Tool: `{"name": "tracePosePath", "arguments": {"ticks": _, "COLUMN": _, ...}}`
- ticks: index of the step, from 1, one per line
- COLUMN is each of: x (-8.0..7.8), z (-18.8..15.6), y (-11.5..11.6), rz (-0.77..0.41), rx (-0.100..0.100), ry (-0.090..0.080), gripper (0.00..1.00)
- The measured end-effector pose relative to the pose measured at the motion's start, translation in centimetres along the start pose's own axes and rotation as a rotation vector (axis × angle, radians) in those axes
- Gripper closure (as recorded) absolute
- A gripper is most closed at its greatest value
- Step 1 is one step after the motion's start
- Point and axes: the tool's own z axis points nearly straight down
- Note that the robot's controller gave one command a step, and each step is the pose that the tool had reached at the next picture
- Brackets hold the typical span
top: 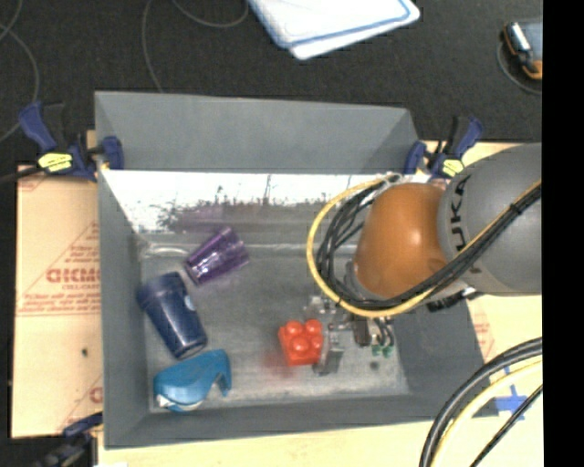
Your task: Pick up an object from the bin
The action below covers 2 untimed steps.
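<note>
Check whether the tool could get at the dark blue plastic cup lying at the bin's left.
Probably yes: the dark blue plastic cup lies uncovered, open from above; the tool is over by the red knobbed plastic block.

A dark blue cup (pixel 173 312) lay on its side. Just above it and to its right lay a translucent purple cup (pixel 217 255), also tipped over. Just below the blue cup sat a rounded light blue plastic piece (pixel 193 379). Well above, far to its right, lay a flat white blue-edged thing (pixel 333 20).
</note>
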Motion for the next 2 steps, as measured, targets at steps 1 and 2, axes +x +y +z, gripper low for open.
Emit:
{"name": "tracePosePath", "arguments": {"ticks": 1, "x": 0.4, "z": -0.1, "y": 0.4, "rz": 0.029, "rx": 0.0, "ry": 0.005, "gripper": 1.0}}
{"name": "tracePosePath", "arguments": {"ticks": 2, "x": 0.7, "z": -3.5, "y": -0.6, "rz": 0.011, "rx": 0.001, "ry": -0.005, "gripper": 1.0}}
